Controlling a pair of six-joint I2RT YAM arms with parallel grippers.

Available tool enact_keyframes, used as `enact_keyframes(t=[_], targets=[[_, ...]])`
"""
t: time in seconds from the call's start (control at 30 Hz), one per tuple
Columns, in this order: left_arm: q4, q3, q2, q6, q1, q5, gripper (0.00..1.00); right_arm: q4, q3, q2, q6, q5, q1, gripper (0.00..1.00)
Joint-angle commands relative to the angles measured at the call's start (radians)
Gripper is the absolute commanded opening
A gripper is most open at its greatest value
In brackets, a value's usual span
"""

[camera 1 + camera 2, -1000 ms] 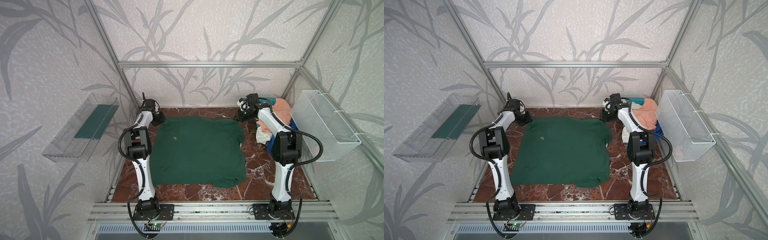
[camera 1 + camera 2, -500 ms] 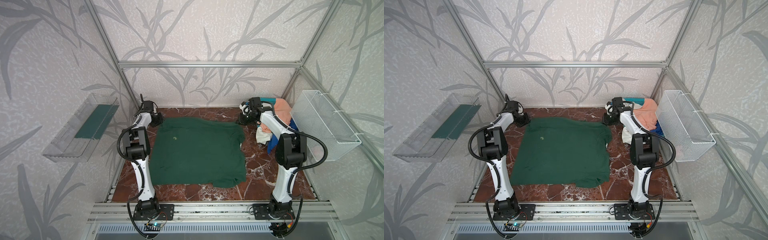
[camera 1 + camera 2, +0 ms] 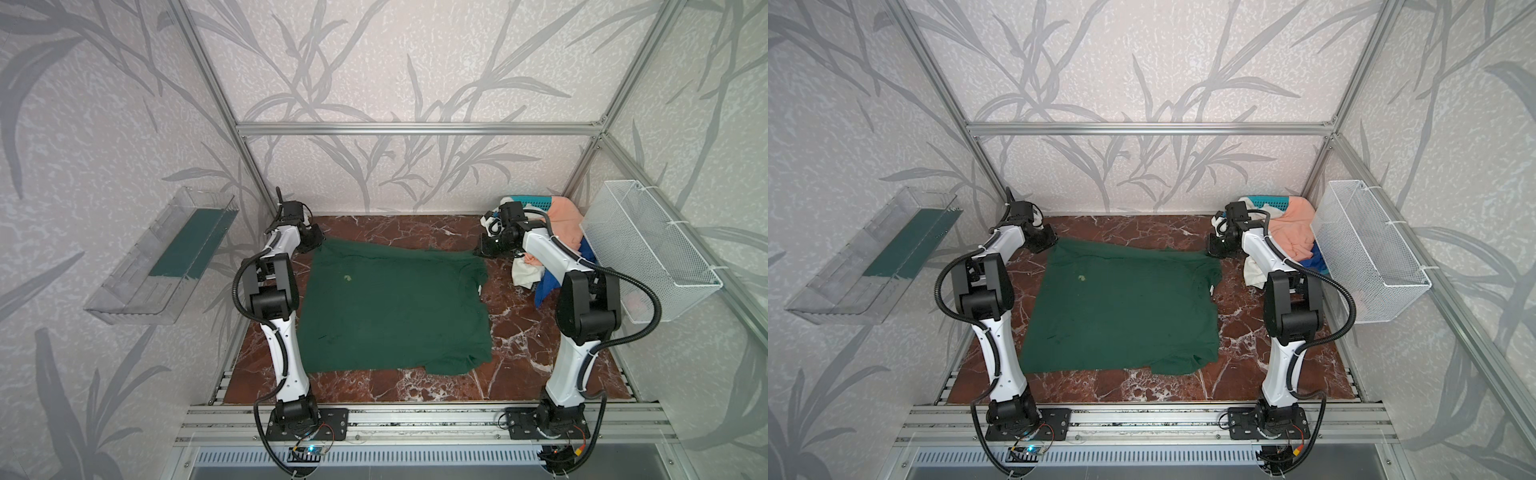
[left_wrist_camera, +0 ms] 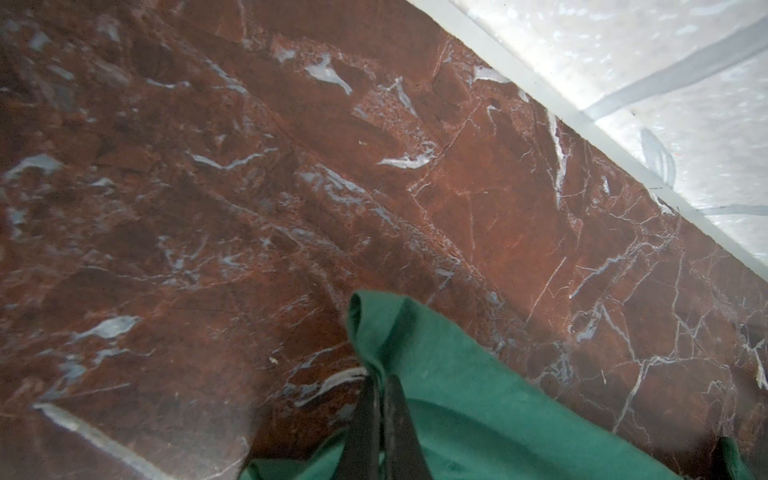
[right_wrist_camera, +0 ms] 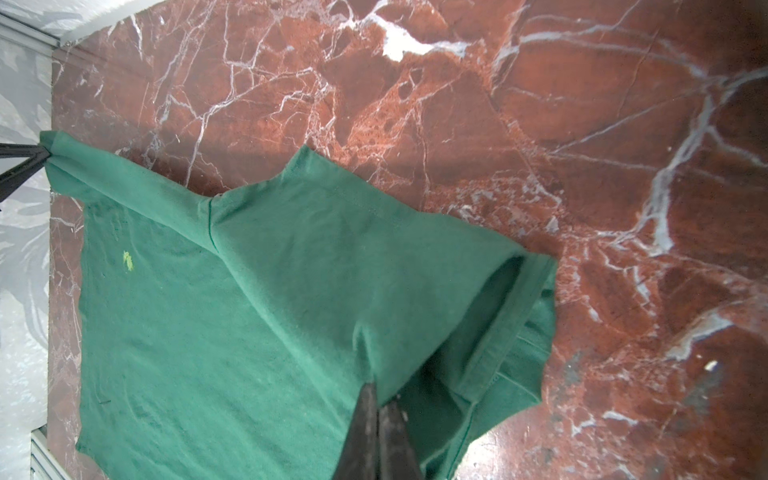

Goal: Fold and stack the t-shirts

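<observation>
The right gripper (image 3: 482, 250) has pulled away from the back wall since a second ago. Its elbow has swung out toward the white wire-mesh basket (image 3: 648, 257), and the far edge of the green t-shirt (image 3: 395, 307) has come along with it!

Both claws are clamped tight on cloth. The right gripper pinches the shirt's far corner on the basket side. The left gripper (image 3: 316, 243) pinches the far corner farthest from the basket, with the edge stretched between them. The rest of the green t-shirt lies spread on the marble table (image 3: 540, 345), apart from the basket.

The peach t-shirt (image 3: 563, 216), white t-shirt (image 3: 525, 272) and blue t-shirt (image 3: 546, 286) are heaped just beside the basket. A small yellow-green mark (image 3: 348, 279) shows on the green cloth, too small to read.
</observation>
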Motion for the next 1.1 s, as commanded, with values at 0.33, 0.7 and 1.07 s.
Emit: enact_keyframes(t=[0.33, 0.7, 1.07], targets=[[0.192, -0.262, -0.143, -0.002, 0.007, -0.049, 0.0, 0.042, -0.098, -0.068, 0.013, -0.028, -0.005, 0.0], [0.419, -0.55, -0.355, -0.109, -0.016, -0.15, 0.45, 0.091, -0.184, -0.052, 0.047, -0.048, -0.001, 0.0], [0.143, -0.238, -0.131, -0.073, -0.026, -0.172, 0.53, 0.087, -0.204, -0.042, 0.042, -0.041, 0.002, 0.0]])
